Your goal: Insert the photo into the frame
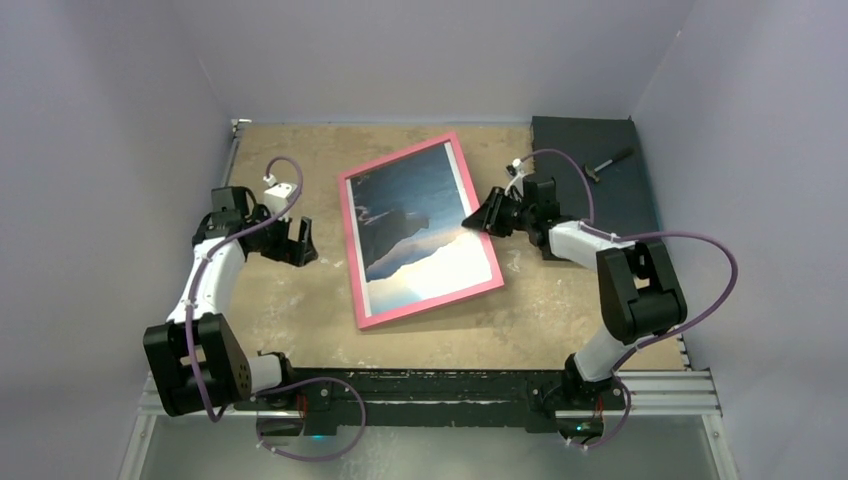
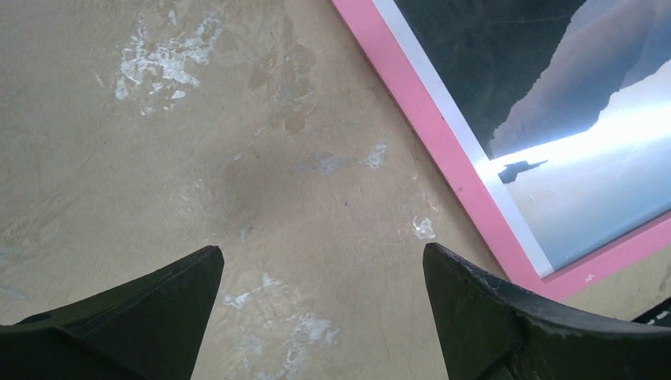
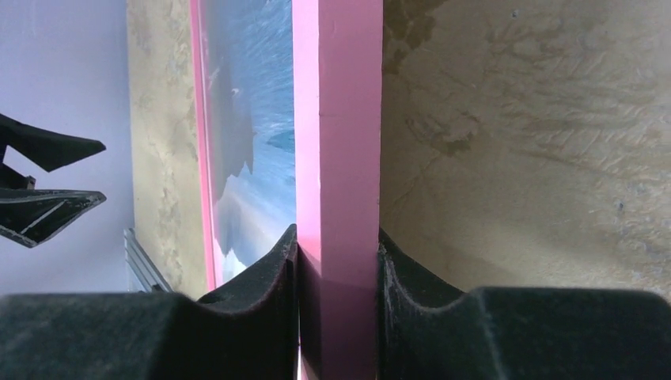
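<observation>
**Legible marks: none**

Checked the top view and both wrist views. No text, label, brand, number or sign could be read on any surface. The frame (image 1: 349, 250) had a plain pink rim. The photo (image 1: 420, 225) carried only its sky-and-cloud picture inside a white border, with no lettering.

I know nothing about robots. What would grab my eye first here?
A bright pink frame lies in the middle of the table, with the photo of dark clouds and a pale glow showing in it. The right gripper pinches the frame's right rim, while the left gripper hangs open over the table to the frame's left.
</observation>
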Robot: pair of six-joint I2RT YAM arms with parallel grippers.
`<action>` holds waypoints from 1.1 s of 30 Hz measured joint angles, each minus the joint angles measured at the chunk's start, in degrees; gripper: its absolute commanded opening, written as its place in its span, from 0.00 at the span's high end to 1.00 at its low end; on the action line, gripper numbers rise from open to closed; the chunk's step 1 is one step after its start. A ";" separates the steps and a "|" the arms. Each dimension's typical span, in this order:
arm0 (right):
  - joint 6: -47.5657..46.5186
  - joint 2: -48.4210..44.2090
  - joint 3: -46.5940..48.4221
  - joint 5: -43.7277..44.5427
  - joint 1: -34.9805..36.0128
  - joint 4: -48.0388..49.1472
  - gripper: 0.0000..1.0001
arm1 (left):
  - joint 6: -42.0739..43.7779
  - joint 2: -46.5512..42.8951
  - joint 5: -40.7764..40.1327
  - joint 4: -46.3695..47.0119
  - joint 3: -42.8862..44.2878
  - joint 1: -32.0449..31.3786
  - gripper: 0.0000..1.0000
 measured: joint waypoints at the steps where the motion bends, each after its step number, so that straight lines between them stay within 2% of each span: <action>1: 0.33 0.00 -1.03 0.50 0.02 1.49 0.58 | -0.48 0.00 -0.26 1.51 -0.90 0.00 0.03; 5: 0.42 0.02 -6.05 4.59 0.26 6.64 0.31 | -2.14 0.04 -0.63 6.10 -2.93 0.00 0.03; 6: 0.22 0.13 -7.21 5.79 0.31 6.78 0.23 | -2.78 0.09 -0.61 7.61 -3.50 0.00 0.03; 7: -0.09 0.42 -8.15 6.84 0.31 6.82 0.08 | -3.43 0.17 -0.57 9.03 -4.09 0.00 0.02; 8: -0.24 0.83 -8.74 7.91 0.31 6.82 0.02 | -4.00 0.28 -0.55 10.29 -4.66 0.00 0.02; 13: -1.62 -0.09 -8.44 12.92 0.39 7.93 0.01 | -7.82 0.50 -0.52 18.49 -7.91 0.00 0.01; 17: -2.19 -3.85 -8.63 18.82 0.37 3.72 0.01 | -13.00 1.64 -2.23 26.23 -9.75 -0.04 0.01; 21: -3.82 -14.84 -8.83 31.95 0.42 0.52 0.01 | -19.65 1.77 -6.80 36.94 -13.70 -0.09 0.01; 26: -11.63 -26.86 -15.63 53.70 0.42 10.19 0.01 | -23.26 2.08 -9.22 52.35 -21.46 -0.28 0.00; 29: -15.15 -27.30 -20.44 63.41 0.11 13.84 0.01 | -25.42 3.72 -10.64 63.71 -26.25 -0.74 0.00; 33: -18.32 -26.32 -24.96 70.29 -0.87 17.77 0.01 | -26.29 6.58 -12.79 82.09 -34.86 -2.56 0.00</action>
